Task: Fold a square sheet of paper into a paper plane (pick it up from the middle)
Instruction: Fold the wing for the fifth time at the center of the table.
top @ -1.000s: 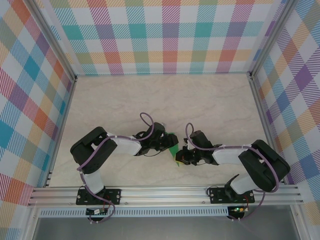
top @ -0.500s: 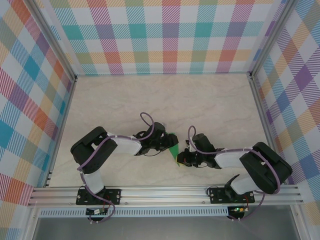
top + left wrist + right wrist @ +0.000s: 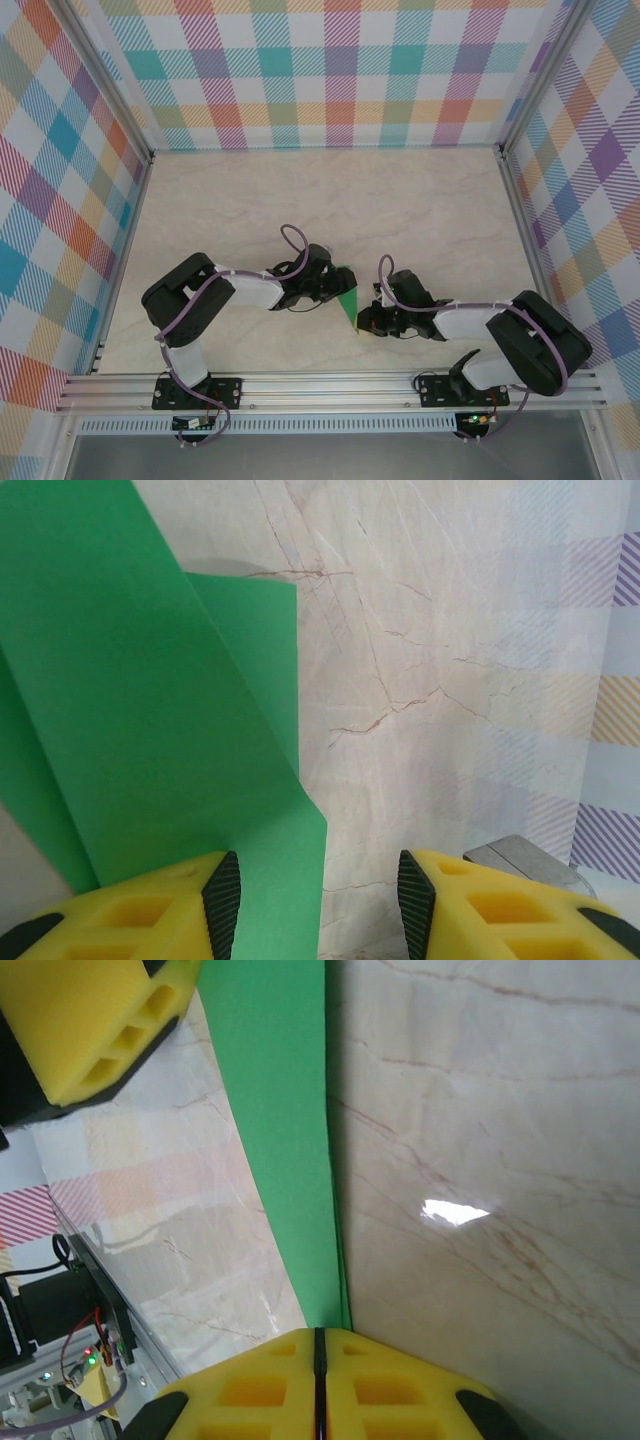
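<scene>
Just inside the near edge of the pale, veined table (image 3: 400, 200), the paper plane (image 3: 347, 298) sits between both hands.
The right hand (image 3: 318, 1345) has its yellow fingers pressed together on the plane's narrow tip; the left hand (image 3: 318, 880) stands apart, with green paper against one finger. Bright plaid walls (image 3: 340, 70) box in three sides, and an aluminium rail (image 3: 330, 385) runs along the front.

both arms bend low toward the paper plane (image 3: 347, 298). the left gripper (image 3: 318, 905) sits at its wide end, jaws apart. the right gripper (image 3: 318, 1350) pinches its pointy end, jaws tight together.
</scene>
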Robot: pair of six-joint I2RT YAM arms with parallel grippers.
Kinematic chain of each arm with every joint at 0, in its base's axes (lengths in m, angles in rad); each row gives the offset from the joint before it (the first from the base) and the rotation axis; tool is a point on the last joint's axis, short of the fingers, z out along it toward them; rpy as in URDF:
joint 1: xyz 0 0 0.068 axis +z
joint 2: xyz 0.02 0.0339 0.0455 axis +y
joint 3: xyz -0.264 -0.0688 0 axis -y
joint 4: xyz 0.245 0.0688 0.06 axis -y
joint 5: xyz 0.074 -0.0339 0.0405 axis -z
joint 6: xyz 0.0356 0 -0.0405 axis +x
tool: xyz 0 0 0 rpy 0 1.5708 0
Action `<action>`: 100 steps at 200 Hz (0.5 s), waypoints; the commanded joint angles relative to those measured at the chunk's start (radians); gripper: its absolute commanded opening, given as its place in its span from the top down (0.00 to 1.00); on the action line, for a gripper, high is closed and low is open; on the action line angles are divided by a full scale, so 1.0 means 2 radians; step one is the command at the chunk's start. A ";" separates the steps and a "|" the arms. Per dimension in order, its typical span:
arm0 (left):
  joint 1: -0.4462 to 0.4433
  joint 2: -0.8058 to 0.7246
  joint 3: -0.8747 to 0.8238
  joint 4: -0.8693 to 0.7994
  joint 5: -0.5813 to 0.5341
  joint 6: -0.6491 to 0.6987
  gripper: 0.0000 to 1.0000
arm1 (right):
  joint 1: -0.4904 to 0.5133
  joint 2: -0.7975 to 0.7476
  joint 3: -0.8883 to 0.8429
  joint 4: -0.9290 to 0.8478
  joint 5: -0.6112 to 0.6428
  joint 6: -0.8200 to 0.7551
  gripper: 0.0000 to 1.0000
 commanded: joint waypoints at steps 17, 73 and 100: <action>-0.008 0.052 -0.001 -0.037 0.005 -0.009 0.52 | 0.004 -0.033 -0.010 -0.154 -0.002 -0.032 0.91; -0.008 0.057 0.002 -0.038 0.012 -0.010 0.52 | 0.004 -0.106 0.058 -0.167 0.025 -0.009 0.91; -0.008 0.058 0.004 -0.041 0.012 -0.010 0.52 | 0.005 -0.056 0.082 -0.116 0.001 0.012 0.94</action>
